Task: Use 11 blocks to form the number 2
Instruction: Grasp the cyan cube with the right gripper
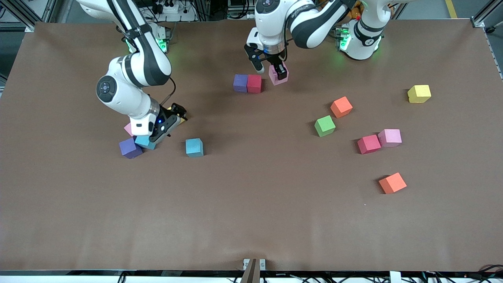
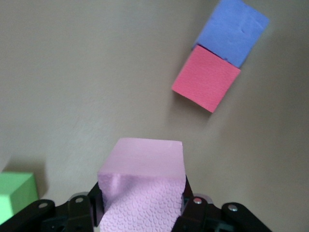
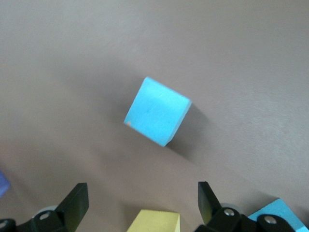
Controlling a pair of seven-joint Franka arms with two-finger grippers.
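Beside the touching purple block [image 1: 240,83] and red block [image 1: 254,83], your left gripper [image 1: 270,70] clamps a pink block [image 1: 278,76] of dimpled foam. No writing is readable. Your right gripper [image 1: 173,118] stands wide open, seemingly over a yellow block [image 3: 153,221], near the blue block [image 1: 194,147].

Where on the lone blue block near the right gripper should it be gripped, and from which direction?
Probably from straight above, fingers on two opposite side faces. The blue block sits flat on the table, apart from the other blocks, so all its sides are free. It lies turned relative to the open right gripper in the right wrist view, so the wrist likely needs rotating to square the fingers with those faces.
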